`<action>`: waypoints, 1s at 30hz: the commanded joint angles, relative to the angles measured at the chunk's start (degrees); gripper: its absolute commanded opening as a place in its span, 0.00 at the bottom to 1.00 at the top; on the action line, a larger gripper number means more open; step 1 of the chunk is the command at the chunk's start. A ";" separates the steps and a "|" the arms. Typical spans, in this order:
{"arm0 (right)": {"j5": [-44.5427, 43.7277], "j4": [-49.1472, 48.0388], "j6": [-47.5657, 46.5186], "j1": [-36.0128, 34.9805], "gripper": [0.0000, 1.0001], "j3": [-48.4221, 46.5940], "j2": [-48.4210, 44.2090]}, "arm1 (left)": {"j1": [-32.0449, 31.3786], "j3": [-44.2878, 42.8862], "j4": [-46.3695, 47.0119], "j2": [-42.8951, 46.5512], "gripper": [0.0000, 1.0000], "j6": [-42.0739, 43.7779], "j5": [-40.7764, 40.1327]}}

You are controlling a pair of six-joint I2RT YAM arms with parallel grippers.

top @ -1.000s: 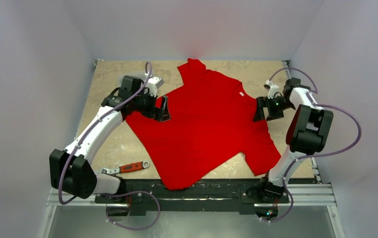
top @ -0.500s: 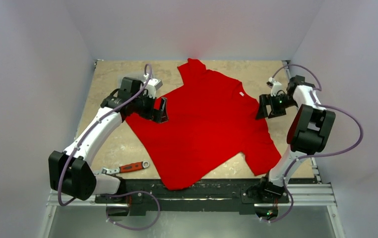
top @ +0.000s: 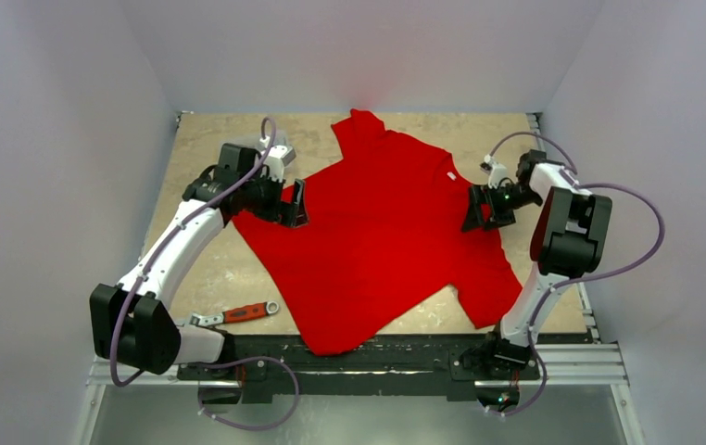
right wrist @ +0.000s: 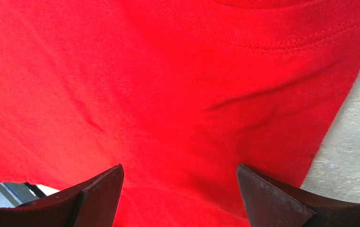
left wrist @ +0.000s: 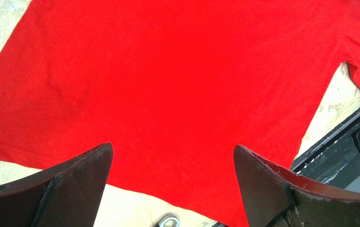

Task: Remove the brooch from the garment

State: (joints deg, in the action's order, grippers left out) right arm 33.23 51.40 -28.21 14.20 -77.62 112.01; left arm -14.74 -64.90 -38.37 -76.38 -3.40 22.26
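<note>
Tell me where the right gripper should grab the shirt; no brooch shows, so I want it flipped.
I'd pinch the shirt at the shoulder edge nearest the open right gripper, coming from the bare table side. The cloth lies flat, so only an edge offers a lip.

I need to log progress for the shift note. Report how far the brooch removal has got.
Done: nothing visible; the garment lies spread flat, and no brooch shows in any view. In hand: the left claw at the shirt's left edge and the right claw near the collar both stand open, gripping nothing. Left: find the brooch, hold the cloth, unpin it.
</note>
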 commanded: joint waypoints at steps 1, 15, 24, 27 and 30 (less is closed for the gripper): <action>-3.79 -1.49 -0.36 2.31 0.94 1.21 -0.83 | 0.50 -0.04 0.99 1.82 1.00 -0.19 0.56; 1.99 1.44 -1.68 6.44 0.95 -5.59 -3.19 | 1.94 -2.55 -1.03 1.21 1.00 -0.71 2.38; 6.72 -1.08 5.12 2.48 0.99 -16.77 -11.34 | 13.39 -17.65 -14.20 -6.07 1.00 0.34 5.76; 3.82 -3.35 6.26 -2.31 0.99 -15.34 -14.62 | 14.73 -19.02 -15.60 -5.59 1.00 1.39 4.32; 0.27 -7.08 6.71 -7.68 0.99 -10.83 -18.59 | 17.45 -17.74 -15.89 -4.20 1.00 1.89 2.94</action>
State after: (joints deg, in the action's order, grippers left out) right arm 36.53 48.71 -23.62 12.97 -92.16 98.00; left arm 0.45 -81.76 -50.70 -82.54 -3.25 26.35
